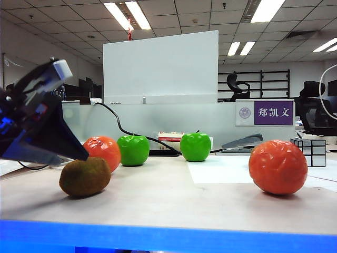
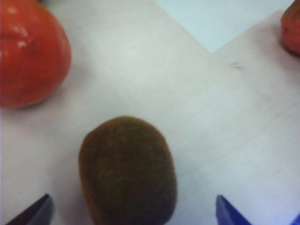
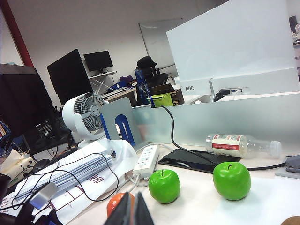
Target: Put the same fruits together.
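A fuzzy brown kiwi (image 1: 84,176) lies at the front left of the table. My left gripper (image 2: 132,212) hangs just above the kiwi (image 2: 127,171), open, with one finger (image 2: 35,213) on each side and clear of it. Behind the kiwi sits an orange-red fruit (image 1: 103,152), with a green apple (image 1: 132,149) next to it. A second green apple (image 1: 195,146) stands mid-table and a second orange-red fruit (image 1: 277,166) at the right. My right gripper (image 3: 130,212) is shut and empty, off the table, facing both apples (image 3: 164,185) (image 3: 231,180).
A mirrored cube (image 1: 310,152) and a stapler (image 1: 242,142) stand at the back right. A white sheet (image 1: 226,168) lies on the table. A black cable (image 1: 126,132), power strip (image 3: 144,161), lying bottle (image 3: 239,145) and frosted partition (image 1: 158,121) line the back edge.
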Controlling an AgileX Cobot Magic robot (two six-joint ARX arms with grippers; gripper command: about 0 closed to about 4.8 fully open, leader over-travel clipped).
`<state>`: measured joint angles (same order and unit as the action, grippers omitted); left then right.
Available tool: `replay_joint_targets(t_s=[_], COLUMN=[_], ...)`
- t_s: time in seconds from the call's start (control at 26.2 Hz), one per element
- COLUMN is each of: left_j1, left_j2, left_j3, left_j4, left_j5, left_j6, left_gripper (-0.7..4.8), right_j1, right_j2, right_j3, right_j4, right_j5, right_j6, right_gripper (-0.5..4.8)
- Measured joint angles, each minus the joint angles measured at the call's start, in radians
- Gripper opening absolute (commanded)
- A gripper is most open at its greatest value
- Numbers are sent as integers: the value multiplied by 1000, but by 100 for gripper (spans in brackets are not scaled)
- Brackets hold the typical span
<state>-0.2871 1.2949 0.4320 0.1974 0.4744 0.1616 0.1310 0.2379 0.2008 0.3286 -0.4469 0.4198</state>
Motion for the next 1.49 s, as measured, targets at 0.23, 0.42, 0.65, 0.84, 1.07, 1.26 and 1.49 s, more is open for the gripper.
replay_joint_targets(t_s=[0.23, 0.42, 0.65, 0.84, 1.07, 1.26, 1.49], left_j1=[0, 0, 0, 0, 0, 0, -42], left_j2=[101, 150, 229, 245, 245, 245, 247], left_j3=[0, 0, 2, 3, 3, 3, 25], left_j4=[97, 142, 192, 219, 238, 272, 315], left_j5=[19, 19, 20, 20, 19, 25, 76], left_j6=[-2, -4, -4, -5, -12, -32, -87], left_gripper=[479, 479, 479, 162, 10, -6, -6], right_j1=[0, 0, 0, 0, 0, 0, 0], right_j2=[0, 0, 0, 0, 0, 0, 0], right_j3=[0, 1, 13, 13, 13, 13, 13], right_j4=[3, 3, 5, -4, -51, -163, -308], right_j5=[0, 0, 0, 0, 1, 1, 8], right_j6=[0, 0, -1, -1, -1, -67, -159], right_gripper=[22, 22, 22, 22, 22, 22, 22])
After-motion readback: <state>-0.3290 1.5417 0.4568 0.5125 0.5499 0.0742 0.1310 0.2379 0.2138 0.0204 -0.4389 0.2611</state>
